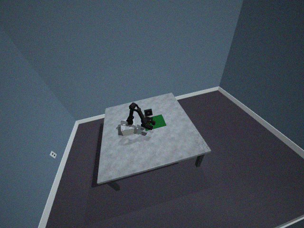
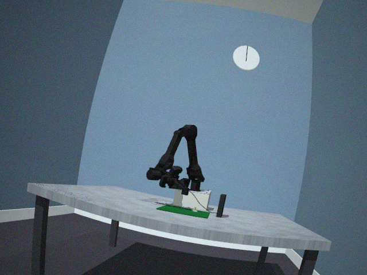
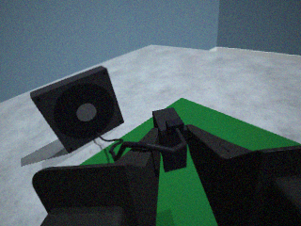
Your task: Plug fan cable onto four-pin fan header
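Observation:
The black plug (image 3: 169, 137) (image 2: 185, 191) sits between the fingertips of my gripper (image 3: 171, 132) (image 2: 184, 190), which is shut on it. The gripper is tilted, and holds the plug above the green board (image 3: 226, 127) (image 2: 171, 209) (image 1: 160, 121). The dark cable (image 3: 141, 145) (image 2: 199, 201) runs from the plug to the black fan (image 3: 71, 110) (image 2: 221, 205) (image 1: 148, 112). The small pale header (image 2: 195, 209) stands on the board, below and to the right of the plug in the exterior view. The header is hidden in the wrist view.
The fan stands upright beside the board. The white box (image 1: 128, 131) (image 2: 196, 199) under the arm's base stands near the board's other side. All stand on the grey table (image 1: 147, 152) (image 2: 254, 222).

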You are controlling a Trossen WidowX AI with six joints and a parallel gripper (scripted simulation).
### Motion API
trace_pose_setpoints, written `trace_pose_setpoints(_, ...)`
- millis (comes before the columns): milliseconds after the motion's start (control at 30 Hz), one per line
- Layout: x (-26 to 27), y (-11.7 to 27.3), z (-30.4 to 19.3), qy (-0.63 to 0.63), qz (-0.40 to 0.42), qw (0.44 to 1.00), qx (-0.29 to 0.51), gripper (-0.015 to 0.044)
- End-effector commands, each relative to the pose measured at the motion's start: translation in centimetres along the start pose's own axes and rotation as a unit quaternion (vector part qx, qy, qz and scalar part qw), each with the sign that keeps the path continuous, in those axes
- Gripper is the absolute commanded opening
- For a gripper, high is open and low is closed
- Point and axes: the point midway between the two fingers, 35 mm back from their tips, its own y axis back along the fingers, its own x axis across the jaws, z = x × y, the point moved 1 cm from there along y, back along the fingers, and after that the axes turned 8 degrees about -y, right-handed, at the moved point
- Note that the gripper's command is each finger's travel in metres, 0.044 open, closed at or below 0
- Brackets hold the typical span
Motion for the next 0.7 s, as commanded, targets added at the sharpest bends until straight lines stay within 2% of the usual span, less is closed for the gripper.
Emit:
trace_pose_setpoints(0, 0.08, 0.38, 0.08, 0.007, -0.007, 1.000, -0.025, 0.0000)
trace_pose_setpoints(667, 0.21, 0.75, 0.91, 0.009, -0.011, 0.999, -0.030, 0.0000)
